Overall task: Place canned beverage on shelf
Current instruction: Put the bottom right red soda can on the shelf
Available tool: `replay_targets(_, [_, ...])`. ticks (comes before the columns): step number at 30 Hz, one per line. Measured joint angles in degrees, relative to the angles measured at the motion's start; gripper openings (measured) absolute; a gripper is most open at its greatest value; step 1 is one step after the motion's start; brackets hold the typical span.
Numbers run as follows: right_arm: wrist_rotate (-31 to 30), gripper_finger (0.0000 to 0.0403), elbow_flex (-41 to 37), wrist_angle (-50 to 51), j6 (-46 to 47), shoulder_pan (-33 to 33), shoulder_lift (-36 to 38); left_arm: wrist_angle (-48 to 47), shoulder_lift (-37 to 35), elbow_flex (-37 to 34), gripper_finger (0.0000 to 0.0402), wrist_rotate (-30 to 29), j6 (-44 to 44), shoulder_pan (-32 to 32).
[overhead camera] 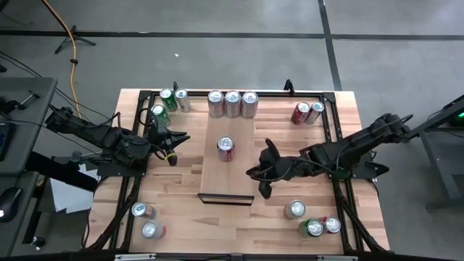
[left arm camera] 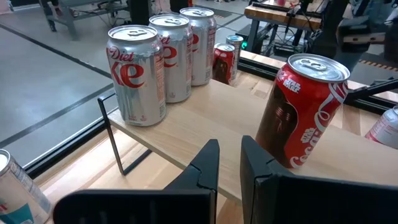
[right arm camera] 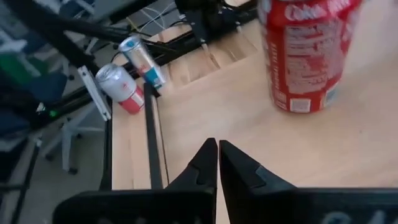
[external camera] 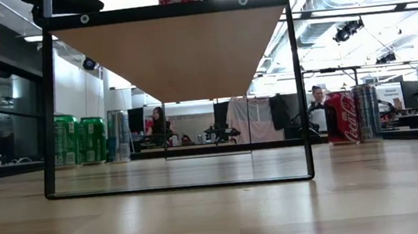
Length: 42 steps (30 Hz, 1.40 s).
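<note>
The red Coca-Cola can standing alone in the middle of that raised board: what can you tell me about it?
The red Coca-Cola can is a metal drinks can with white script, a nutrition panel on one side and a silver top whose pull tab looks unopened. It stands upright near the middle of the pale wooden shelf, apart from the three silver Diet Coke cans at the far end. Nothing touches it; both hands are shut and clear of it.

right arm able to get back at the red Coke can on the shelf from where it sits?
Probably yes. The red Coke can stands alone mid-shelf, and the right gripper, shut and empty, sits just beside it over the board's edge. Nothing lies between them; it must reopen first.
</note>
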State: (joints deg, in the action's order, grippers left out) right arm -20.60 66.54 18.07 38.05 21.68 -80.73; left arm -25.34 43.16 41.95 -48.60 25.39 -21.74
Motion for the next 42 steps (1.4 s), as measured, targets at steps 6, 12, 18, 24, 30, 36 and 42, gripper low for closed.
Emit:
replay_targets(6, [0.52,0.0006,0.00,0.10,5.01,-0.42,-2.23,0.00,0.00,0.00,0.0000,0.02,0.00,0.00])
replay_targets(12, [1.97,0.0001,0.00,-3.14,6.03,-0.42,-5.12,-0.02,0.02,0.00,0.0000,0.04,0.00,0.00])
replay_targets(18, [2.97,0.0000,0.00,-9.38,5.46,-0.68,-7.90,-0.04,0.02,0.00,0.0000,0.04,0.00,0.00])
replay_targets(24, [2.63,0.0000,0.00,-12.35,5.40,-2.28,-10.02,-0.02,0.00,0.00,0.0000,0.04,0.00,-0.01])
replay_targets(30, [1.05,0.0000,0.02,-17.09,3.05,-4.08,-11.32,-0.04,0.00,0.00,0.0000,0.04,0.00,0.00])
replay_targets(36, [-4.85,0.0000,0.02,-17.39,1.07,-5.96,-11.32,-0.02,0.02,0.00,0.0000,0.04,0.03,0.00])
replay_targets(42, [-4.87,0.0000,0.02,-17.00,0.07,-7.44,-11.32,0.00,0.01,0.00,0.0000,0.04,0.07,0.00])
